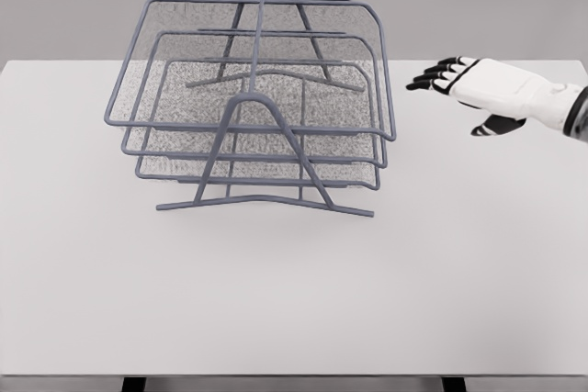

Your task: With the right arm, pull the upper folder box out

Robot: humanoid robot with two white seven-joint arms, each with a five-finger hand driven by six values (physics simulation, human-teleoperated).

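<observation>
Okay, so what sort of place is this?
Probably a simulated desk setup: a plain white table, a grey wire-mesh stacked file tray rack, and a white robotic right hand with open fingers against a blank grey backdrop.

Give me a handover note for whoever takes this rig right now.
Right hand: open, fingers spread, hovering over the table to the right of the wire rack, not touching it.
Left arm: out of view.
Upper tray: seated in the rack, looks not pulled out.
Done: approach only.
Left: reach the upper tray's rim, grasp it, pull it out.
</observation>
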